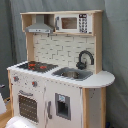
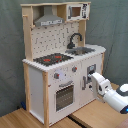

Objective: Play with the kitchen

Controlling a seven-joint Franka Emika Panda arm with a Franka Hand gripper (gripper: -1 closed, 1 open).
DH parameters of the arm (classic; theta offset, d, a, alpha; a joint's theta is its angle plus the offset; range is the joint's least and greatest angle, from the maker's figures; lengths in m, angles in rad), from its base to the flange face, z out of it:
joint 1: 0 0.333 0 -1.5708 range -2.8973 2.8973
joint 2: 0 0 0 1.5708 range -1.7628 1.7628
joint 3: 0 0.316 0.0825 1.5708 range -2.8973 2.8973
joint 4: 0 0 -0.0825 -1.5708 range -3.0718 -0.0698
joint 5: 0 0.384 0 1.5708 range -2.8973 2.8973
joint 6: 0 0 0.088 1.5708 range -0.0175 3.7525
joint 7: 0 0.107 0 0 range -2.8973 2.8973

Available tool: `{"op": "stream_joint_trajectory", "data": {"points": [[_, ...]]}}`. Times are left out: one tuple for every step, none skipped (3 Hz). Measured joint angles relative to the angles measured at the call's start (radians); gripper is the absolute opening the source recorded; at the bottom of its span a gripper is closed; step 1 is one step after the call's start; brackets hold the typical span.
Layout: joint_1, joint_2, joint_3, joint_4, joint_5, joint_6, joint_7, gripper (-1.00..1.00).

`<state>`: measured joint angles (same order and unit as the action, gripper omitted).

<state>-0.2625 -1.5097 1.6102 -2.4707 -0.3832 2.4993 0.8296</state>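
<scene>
Reaching toward the play kitchen's (image 2: 62,65) lower front, the pincer (image 2: 89,80) sits out in front, clear of the handle of the cabinet door (image 2: 91,75) beside the oven door (image 2: 64,95) in the second exterior view; it is not pinching the handle, but whether it is spread I cannot tell. The kitchen stands upright on the wooden table (image 2: 20,120), directly ahead of the pincer. Above the pincer are the sink (image 2: 82,50), black faucet (image 2: 74,39) and hob (image 2: 52,59); higher up, the microwave (image 2: 76,11). Both doors look closed, so play seems barely begun: nothing appears opened or turned yet.
</scene>
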Motion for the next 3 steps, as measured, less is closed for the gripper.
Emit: {"op": "stream_joint_trajectory", "data": {"points": [[-0.001,0.002,0.014,-0.021,0.0,0.0,0.117,1.0],[-0.001,0.004,0.033,-0.04,0.0,0.0,0.225,1.0],[-0.003,0.004,0.044,-0.065,0.0,0.0,0.338,1.0]]}}
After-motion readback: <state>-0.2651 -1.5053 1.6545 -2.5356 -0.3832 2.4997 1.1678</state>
